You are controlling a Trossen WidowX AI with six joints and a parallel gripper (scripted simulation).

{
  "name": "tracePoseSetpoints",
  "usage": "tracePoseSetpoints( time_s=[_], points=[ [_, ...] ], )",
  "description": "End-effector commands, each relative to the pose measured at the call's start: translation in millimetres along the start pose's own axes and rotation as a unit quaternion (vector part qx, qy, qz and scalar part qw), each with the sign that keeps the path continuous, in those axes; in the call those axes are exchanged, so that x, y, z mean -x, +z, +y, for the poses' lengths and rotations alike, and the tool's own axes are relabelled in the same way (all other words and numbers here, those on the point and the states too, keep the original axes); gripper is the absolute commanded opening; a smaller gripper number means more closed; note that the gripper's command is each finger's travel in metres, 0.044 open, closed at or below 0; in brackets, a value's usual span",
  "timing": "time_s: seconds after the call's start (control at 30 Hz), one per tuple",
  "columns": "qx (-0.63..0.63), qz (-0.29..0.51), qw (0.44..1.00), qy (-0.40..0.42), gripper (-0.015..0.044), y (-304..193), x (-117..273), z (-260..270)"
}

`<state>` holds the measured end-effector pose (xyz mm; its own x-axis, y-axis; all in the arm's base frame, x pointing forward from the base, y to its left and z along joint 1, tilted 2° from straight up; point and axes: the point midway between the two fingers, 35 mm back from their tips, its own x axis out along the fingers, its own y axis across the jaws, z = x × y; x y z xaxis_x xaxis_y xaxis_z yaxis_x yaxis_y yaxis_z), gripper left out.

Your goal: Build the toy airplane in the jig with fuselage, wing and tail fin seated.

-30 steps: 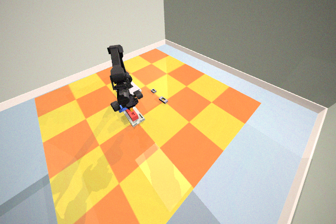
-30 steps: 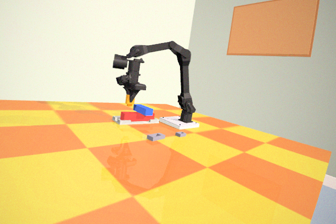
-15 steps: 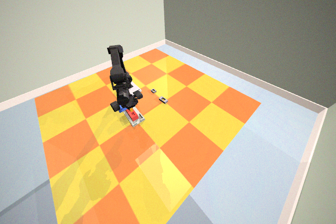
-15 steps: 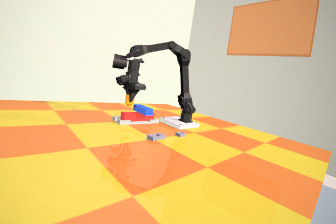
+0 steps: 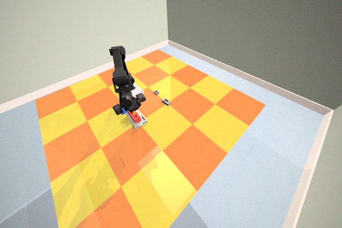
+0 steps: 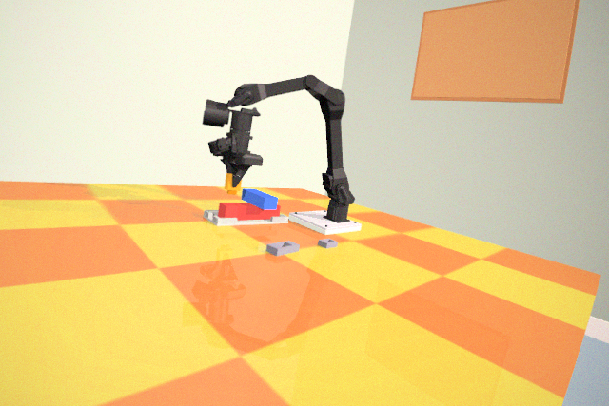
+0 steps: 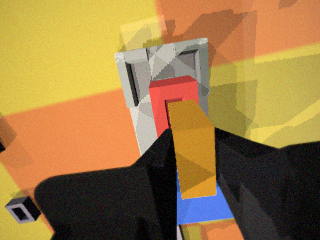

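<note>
The red fuselage (image 5: 135, 118) (image 6: 237, 210) (image 7: 160, 112) lies flat in the pale grey jig (image 5: 144, 121) (image 6: 225, 221) (image 7: 142, 132). The blue wing (image 5: 124, 111) (image 6: 259, 199) (image 7: 204, 211) sits crosswise on top of the fuselage; its tab is hidden. My gripper (image 6: 236, 183) (image 7: 185, 132) is shut on the orange-yellow tail fin (image 6: 229, 182) (image 7: 194, 160) and holds it upright, with a gap above the fuselage's tail end. In the wrist view the fin's lower end partly covers the tail socket, whose left edge shows beside it.
Two small grey hollow holders stand beside the jig, a larger one (image 5: 166, 101) (image 6: 282, 248) and a smaller one (image 5: 156, 92) (image 6: 327, 242). The arm's white base plate (image 5: 135, 91) (image 6: 314, 225) is behind the wing end of the jig.
</note>
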<state>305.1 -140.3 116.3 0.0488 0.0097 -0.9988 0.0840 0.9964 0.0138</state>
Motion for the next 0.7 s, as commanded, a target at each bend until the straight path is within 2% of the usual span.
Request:
tracePoseSetpoints(
  time_s=[0.0,0.67],
  points=[
    [0.002,0.004,1.000,0.004,0.0065,-1.9,-8.8,1.4],
    [0.002,0.004,1.000,0.004,0.0065,-2.7,-33.4,1.8]
  ],
)
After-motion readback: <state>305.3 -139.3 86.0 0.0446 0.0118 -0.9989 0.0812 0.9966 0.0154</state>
